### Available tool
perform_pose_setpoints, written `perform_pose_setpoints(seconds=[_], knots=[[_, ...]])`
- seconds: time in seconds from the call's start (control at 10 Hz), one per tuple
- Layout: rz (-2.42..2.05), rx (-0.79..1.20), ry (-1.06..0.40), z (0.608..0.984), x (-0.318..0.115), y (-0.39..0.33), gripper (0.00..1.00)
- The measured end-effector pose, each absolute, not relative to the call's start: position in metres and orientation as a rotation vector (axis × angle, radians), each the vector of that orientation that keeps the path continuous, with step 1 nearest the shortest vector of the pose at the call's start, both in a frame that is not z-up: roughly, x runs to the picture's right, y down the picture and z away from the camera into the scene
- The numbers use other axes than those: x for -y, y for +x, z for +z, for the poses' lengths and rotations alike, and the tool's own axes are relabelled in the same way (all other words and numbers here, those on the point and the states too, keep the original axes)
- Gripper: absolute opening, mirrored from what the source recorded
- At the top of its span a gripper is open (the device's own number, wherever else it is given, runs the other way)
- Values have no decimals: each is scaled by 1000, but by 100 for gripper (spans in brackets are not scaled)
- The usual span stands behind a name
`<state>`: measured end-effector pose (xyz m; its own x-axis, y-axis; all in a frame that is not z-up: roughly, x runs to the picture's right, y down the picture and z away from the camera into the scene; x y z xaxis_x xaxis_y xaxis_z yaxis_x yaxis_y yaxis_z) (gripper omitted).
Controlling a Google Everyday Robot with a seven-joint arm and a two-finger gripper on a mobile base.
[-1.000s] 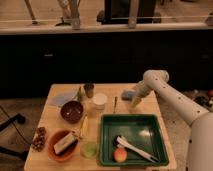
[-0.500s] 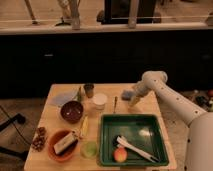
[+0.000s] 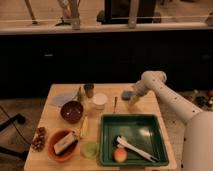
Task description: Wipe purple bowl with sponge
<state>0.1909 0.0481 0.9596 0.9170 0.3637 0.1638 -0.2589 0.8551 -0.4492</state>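
Note:
The purple bowl [image 3: 72, 111] stands upright on the left half of the wooden table [image 3: 50, 119], dark maroon and empty as far as I can see. The blue sponge [image 3: 127, 94] lies on the table at the far right, behind the green tray. My gripper [image 3: 133, 98] hangs from the white arm right beside the sponge, touching or almost touching its right side. The arm comes in from the right edge of the view.
A green tray [image 3: 150, 132] holds a white brush [image 3: 134, 147] and an orange fruit [image 3: 120, 155]. An orange bowl [image 3: 56, 140] holds a pale-and-dark block. A white cup [image 3: 100, 101], a dark cup [image 3: 89, 90], a pale blue sheet [image 3: 63, 99], a green cup [image 3: 89, 149] and a spoon [image 3: 115, 104] are nearby.

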Motion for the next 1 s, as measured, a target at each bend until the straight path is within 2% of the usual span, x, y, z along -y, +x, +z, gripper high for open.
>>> perform_pose_setpoints(seconds=[0.8,0.9,1.0], knots=[[368,252,-497,984,-53,201,79],[365,255,-502,985,-54,200,73],[361,258,-506,986,-54,199,64]])
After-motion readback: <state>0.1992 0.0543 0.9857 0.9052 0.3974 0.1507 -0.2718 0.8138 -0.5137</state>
